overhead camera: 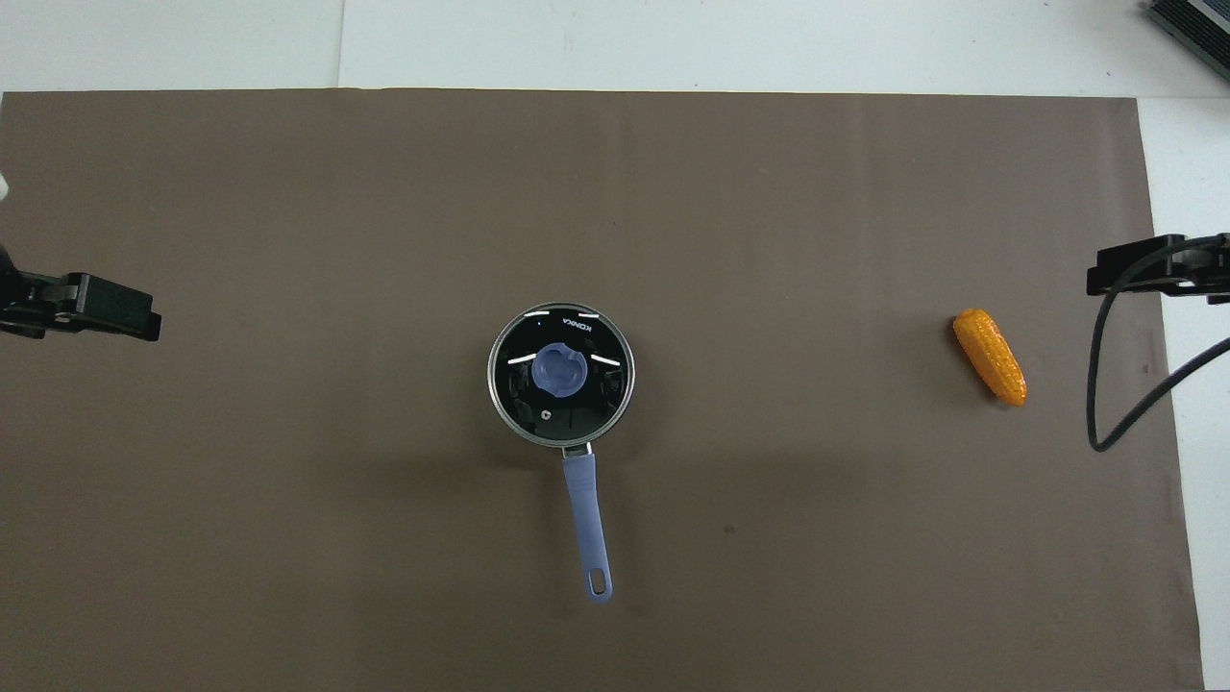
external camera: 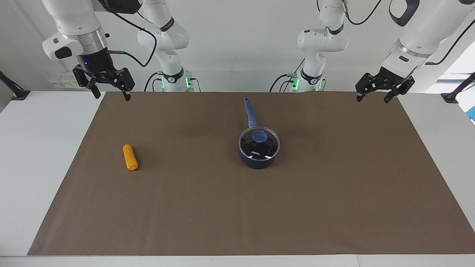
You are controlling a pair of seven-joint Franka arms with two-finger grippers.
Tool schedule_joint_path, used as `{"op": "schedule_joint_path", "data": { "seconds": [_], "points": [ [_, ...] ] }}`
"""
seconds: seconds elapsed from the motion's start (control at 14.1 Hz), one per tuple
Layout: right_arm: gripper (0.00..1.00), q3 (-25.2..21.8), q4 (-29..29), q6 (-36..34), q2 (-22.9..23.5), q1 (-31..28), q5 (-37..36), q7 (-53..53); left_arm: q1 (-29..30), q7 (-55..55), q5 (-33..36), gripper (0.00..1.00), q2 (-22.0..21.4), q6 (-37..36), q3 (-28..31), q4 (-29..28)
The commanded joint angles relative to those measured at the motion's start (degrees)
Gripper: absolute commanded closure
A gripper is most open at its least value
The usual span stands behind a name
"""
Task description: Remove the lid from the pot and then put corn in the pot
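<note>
Fingers spread and empty on both grippers: left gripper raised over the mat's edge at the left arm's end, right gripper raised at the right arm's end. Pot mid-mat, lid seated on it, handle toward the robots. Corn lies beside the pot, well apart, toward the right arm's end

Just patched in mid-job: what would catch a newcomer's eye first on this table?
The small dark navy-blue saucepan sits mid-mat, its long handle pointing toward the robots, with the round clear glass lid with a blue knob still on it. The stubby orange-yellow corn cob lies alone toward the right arm's end. The left end effector and right end effector hang open over the mat's side edges.
</note>
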Motion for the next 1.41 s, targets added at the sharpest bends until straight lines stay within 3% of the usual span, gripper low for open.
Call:
{"op": "schedule_joint_path", "data": {
  "seconds": [0.0, 1.34],
  "points": [
    [0.0, 0.0, -0.3, -0.1, -0.2, -0.5, 1.0, 0.6, 0.4, 0.9, 0.1, 0.0, -0.7, -1.3, -0.3, 0.1],
    [0.0, 0.2, -0.5, -1.7, -0.5, 0.3, 0.9, 1.5, -1.2, 0.9, 0.1, 0.0, -1.5, -0.6, -1.1, -2.5]
  ]
}}
